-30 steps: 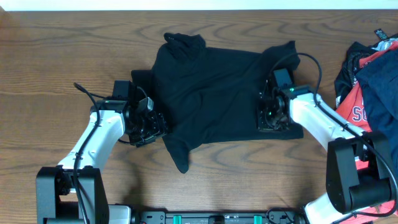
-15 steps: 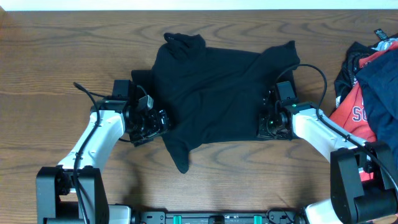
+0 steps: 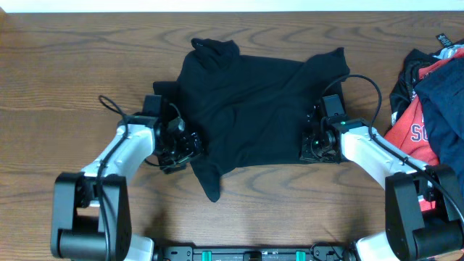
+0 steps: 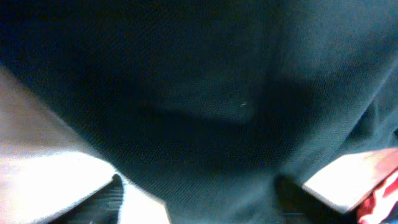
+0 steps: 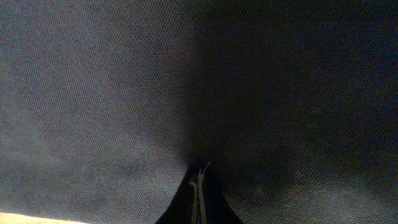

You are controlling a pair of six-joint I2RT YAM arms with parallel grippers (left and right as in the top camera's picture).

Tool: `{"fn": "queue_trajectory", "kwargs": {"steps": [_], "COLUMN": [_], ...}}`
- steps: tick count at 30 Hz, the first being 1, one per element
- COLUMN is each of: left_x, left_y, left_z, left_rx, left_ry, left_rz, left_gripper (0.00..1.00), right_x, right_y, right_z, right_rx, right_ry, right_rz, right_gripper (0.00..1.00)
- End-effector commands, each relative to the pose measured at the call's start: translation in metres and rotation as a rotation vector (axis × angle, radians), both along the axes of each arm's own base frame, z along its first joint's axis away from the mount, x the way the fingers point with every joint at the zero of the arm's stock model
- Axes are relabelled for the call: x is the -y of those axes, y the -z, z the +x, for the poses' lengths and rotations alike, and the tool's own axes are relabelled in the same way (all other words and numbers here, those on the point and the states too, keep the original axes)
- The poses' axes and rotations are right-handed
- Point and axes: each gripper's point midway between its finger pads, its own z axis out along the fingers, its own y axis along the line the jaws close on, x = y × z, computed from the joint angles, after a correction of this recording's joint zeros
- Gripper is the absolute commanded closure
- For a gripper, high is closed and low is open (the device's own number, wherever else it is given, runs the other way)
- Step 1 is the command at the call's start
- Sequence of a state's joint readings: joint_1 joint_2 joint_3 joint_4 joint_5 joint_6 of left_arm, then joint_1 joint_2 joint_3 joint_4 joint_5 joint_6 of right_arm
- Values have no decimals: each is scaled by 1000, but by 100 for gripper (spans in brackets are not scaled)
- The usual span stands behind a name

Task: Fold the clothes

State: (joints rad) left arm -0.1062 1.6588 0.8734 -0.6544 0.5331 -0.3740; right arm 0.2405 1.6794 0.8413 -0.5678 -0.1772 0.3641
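Black shirt [image 3: 246,109] edge inside spread left hand [image 3: 188,144], opposite edge tight within right hand [image 3: 312,145]

The overhead camera looked straight down from high above on the whole table [image 3: 72,58], while both wrist cameras faced the same black shirt [image 3: 246,109] from very close, the left catching table at its lower corners, the right so near that weave filled its whole frame.
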Motion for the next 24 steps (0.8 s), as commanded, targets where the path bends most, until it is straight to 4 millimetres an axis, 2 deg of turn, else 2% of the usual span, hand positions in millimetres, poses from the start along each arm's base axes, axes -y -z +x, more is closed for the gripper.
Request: {"fn": "queue_trajectory", "kwargs": {"steps": [1, 2, 5, 10, 15, 20, 23, 24], "left_x": [8, 9, 1, -40, -86, -116, -126, -127], "left_y": [10, 11, 14, 20, 22, 22, 22, 22], "left_z": [3, 9, 23, 32, 18, 5, 0, -1], "left_rx": [-15, 3, 57, 62, -28, -82, -101, -101], "left_ry": [-23, -24, -44, -140, -271, -361, -388, -387], "left_rz": [-10, -13, 9, 104, 126, 121, 118, 117], "left_gripper": [79, 94, 94, 94, 94, 94, 83, 75], "right_x": [3, 4, 4, 5, 5, 5, 4, 4], "right_y": [27, 27, 27, 27, 27, 27, 27, 27], "right_z": [-32, -33, -36, -39, -39, -39, -39, -38], "right_rx": [-126, -129, -142, -153, -154, -154, -153, -151], "right_ry": [7, 8, 8, 8, 9, 9, 9, 9], "right_rz": [-14, -15, -18, -21, -18, -17, -17, -17], "right_gripper": [99, 99, 99, 99, 99, 99, 99, 99]}}
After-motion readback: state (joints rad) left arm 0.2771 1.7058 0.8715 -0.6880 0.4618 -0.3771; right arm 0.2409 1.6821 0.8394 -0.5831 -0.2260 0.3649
